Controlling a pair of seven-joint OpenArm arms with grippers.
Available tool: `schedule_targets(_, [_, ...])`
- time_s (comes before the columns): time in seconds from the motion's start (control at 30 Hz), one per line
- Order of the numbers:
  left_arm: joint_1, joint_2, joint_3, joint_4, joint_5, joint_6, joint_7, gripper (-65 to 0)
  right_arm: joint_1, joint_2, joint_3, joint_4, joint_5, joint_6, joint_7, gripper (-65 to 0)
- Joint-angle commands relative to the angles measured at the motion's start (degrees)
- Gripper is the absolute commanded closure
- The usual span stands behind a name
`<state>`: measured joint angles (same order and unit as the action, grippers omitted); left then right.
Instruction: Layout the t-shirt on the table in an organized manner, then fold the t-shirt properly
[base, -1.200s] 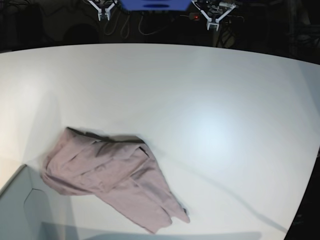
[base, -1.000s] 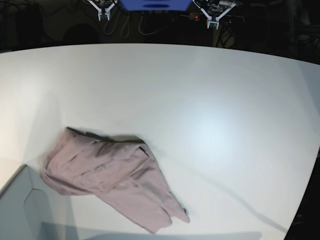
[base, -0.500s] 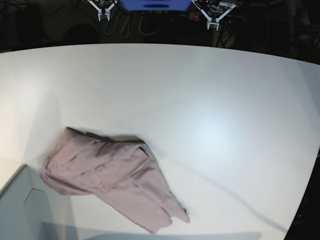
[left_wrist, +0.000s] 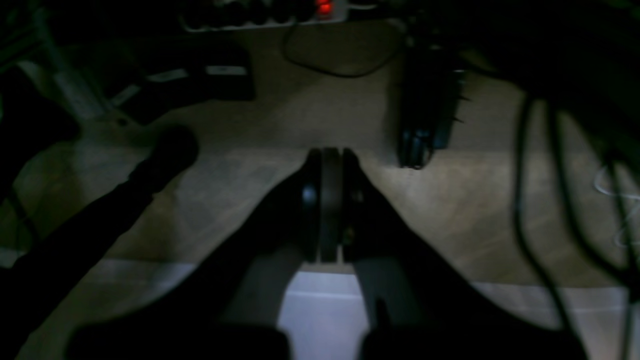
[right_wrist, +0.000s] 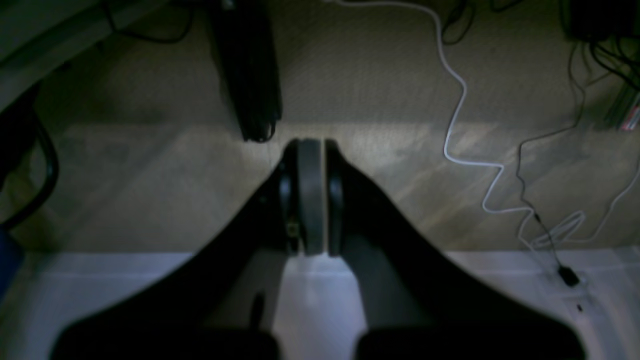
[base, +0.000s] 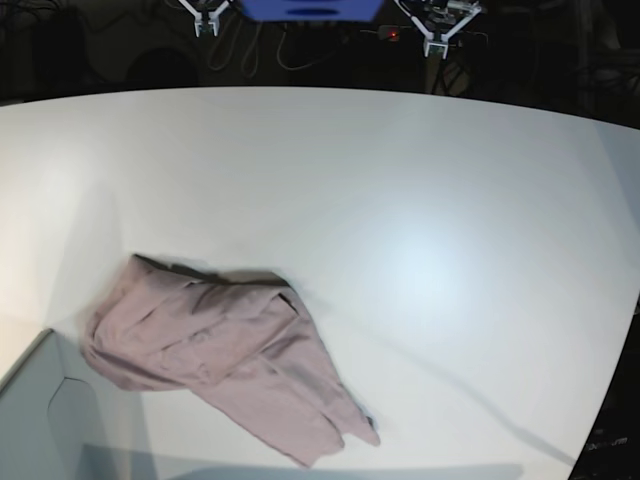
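The dusty pink t-shirt (base: 225, 350) lies crumpled in a heap on the white table (base: 400, 200), near its front left part. Neither gripper touches it. Both arms sit beyond the table's far edge. In the base view the left gripper (base: 437, 30) is at the top right and the right gripper (base: 207, 15) at the top left. The left gripper (left_wrist: 330, 155) is shut with nothing between its fingers, hanging over the floor past the table edge. The right gripper (right_wrist: 311, 145) is likewise shut and holds nothing. The shirt is out of both wrist views.
A pale grey box corner (base: 40, 420) juts in at the front left, beside the shirt. Beyond the far edge lie a dim floor with a white cable (right_wrist: 465, 100), dark cables (left_wrist: 530, 200) and a power strip (left_wrist: 270, 15).
The left arm's tip at the top right of the base view has shifted slightly up and right. The shirt has not moved, and the right arm only slightly.
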<state>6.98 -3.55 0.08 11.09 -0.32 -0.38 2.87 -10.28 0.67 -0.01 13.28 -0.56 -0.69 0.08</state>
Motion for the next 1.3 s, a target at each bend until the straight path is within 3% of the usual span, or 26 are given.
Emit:
schedule_targets(0.0, [1.9, 0.2, 0.0, 2.1, -0.1, 0.3, 0.0, 0.0, -1.8, -0.1, 0.1, 2.1, 0.3, 1.0, -0.5, 0.0])
schedule_targets(0.37, [23.8, -4.5, -0.1, 37.0, -0.2, 0.3, 0.4, 0.0, -20.4, 0.2, -0.3, 28.6, 0.3, 1.0, -0.6, 0.0])
schedule_targets(0.6, [32.8, -7.3, -0.3, 53.3, -0.3, 0.3, 0.4, 0.0, -32.5, 1.4, 0.0, 48.8, 0.3, 1.0, -0.6, 0.0])
schedule_targets(0.8, [40.8, -8.1, -8.6, 69.7, -7.8, 0.2, 0.4, 0.0, -43.0, 2.4, 0.1, 68.7, 0.3, 1.0, -0.6, 0.0])
schedule_targets(1.13, [45.7, -8.1, -16.4, 92.6, -9.8, 0.1, 0.8, 0.0, -51.1, 2.5, 0.2, 96.7, 0.2, 1.0, -0.6, 0.0])
schedule_targets(1.27, [44.1, -8.2, -16.7, 98.8, -9.8, 0.1, 6.1, 0.0, -49.4, 2.5, 0.1, 101.1, 0.2, 1.0, -0.6, 0.0])
